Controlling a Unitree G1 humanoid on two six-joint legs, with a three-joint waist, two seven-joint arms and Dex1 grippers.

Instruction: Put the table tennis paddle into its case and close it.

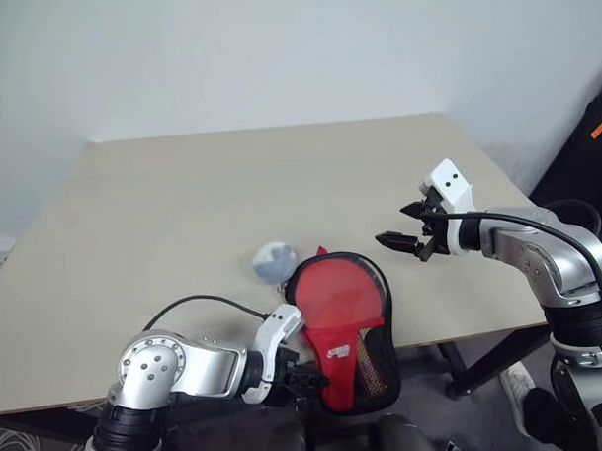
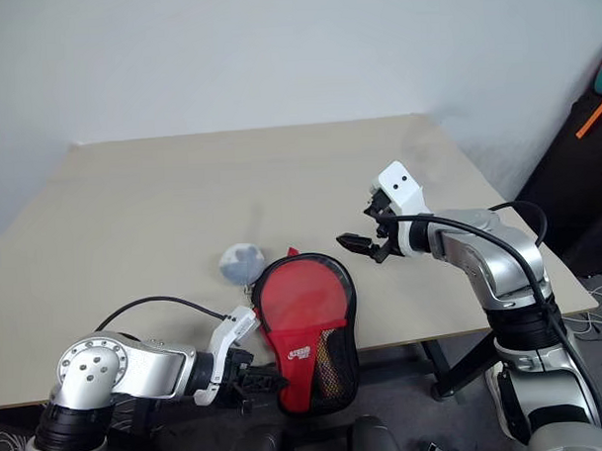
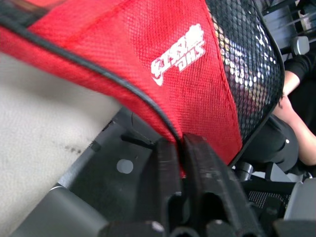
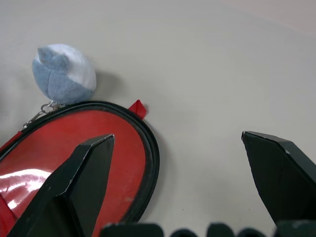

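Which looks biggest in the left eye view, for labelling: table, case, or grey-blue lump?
1. table
2. case
3. lump

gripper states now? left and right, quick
Left gripper: fingers nearly together, pinching the lower edge of the case.
Right gripper: open, holding nothing, above the table beside the case.

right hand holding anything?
No: the right hand hovers open over bare table, beside the case, with nothing between its fingers.
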